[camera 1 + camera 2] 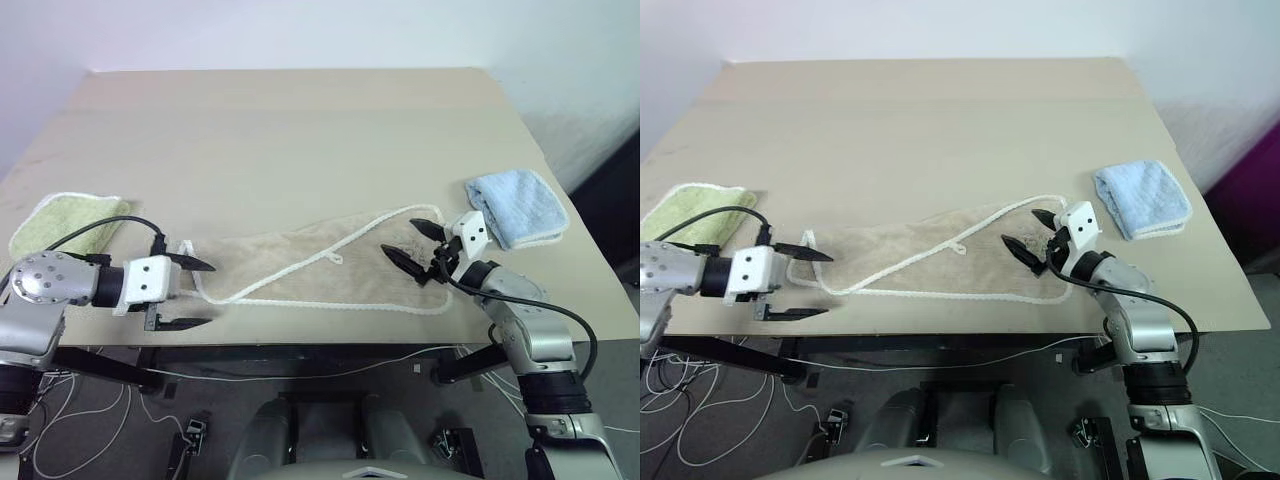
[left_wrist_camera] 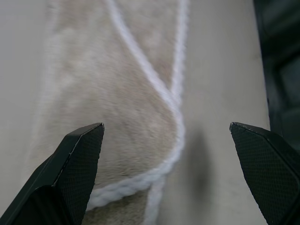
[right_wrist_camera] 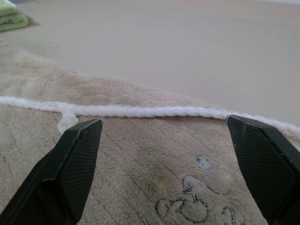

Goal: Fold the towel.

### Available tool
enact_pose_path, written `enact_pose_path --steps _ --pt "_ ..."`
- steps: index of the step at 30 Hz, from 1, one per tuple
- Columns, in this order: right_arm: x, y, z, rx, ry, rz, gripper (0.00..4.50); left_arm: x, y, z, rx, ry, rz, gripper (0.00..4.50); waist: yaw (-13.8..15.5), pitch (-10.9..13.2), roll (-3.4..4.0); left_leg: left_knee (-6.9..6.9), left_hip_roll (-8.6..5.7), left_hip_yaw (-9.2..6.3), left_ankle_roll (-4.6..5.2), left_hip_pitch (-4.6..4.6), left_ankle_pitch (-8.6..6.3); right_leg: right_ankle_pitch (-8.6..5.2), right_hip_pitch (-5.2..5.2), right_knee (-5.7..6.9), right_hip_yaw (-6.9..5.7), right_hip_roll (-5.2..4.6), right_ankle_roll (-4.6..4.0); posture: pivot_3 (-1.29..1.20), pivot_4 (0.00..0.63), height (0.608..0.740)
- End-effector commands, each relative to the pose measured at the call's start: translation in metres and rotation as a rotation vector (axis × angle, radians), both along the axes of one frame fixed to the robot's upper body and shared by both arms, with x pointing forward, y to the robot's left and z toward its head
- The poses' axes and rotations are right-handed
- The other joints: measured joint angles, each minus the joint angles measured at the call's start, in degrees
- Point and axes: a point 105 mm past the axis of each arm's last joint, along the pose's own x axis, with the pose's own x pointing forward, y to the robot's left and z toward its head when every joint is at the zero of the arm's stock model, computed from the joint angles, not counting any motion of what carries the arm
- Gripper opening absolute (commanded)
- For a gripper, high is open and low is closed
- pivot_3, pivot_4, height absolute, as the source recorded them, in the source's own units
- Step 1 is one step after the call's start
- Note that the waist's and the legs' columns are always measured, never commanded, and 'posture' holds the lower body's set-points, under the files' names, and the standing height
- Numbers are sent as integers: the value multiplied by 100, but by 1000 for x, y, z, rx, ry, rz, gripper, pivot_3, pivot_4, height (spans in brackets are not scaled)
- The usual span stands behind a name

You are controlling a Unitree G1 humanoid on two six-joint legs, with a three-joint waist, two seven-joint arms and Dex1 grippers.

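The towel (image 1: 320, 265) is beige with a white stitched border and lies lengthwise along the table's front edge, its far long edge folded over on a slant. A small white loop (image 3: 68, 119) sits on the border, with a small drawn figure on the cloth nearby. My left gripper (image 1: 195, 293) stands open at the towel's left end, one finger over the corner and the other over the bare table, holding nothing. My right gripper (image 1: 400, 237) hovers open over the towel's right end. In the left wrist view the towel's end (image 2: 117, 117) lies between the black fingers (image 2: 79, 154).
A small folded green cloth (image 1: 70, 220) lies at the table's left edge. On the right side, just past my right gripper, sits a small folded blue cloth (image 1: 515, 205). The tan table (image 1: 300, 130) stretches bare behind the towel. Cables hang below the front edge.
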Motion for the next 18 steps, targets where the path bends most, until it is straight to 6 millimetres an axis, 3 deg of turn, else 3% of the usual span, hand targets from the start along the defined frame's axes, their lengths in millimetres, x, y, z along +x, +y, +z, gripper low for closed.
enact_pose_path --steps 1,9,12,18 --pt "-3 4 15 16 -62 10 4454 3 -1 2 64 -71 -60 4500 3 0 0 1 -1 2 0 0 0 0 0 0 0 -1 0 0 150 740" --pt "-5 8 15 19 -59 15 4454 14 -7 -4 87 -168 -62 4500 14 0 1 11 -3 1 5 -1 -2 0 5 1 -3 8 2 0 150 740" --pt "-4 9 16 19 -61 19 4500 9 -5 -11 115 -169 -80 3955 19 1 1 13 -3 0 5 0 -2 0 6 6 -5 9 2 0 150 740" --pt "-3 10 17 22 -65 26 4500 10 -2 -8 99 -189 -48 1937 24 1 1 22 -3 -3 6 1 -2 0 13 7 -10 9 2 0 150 740"
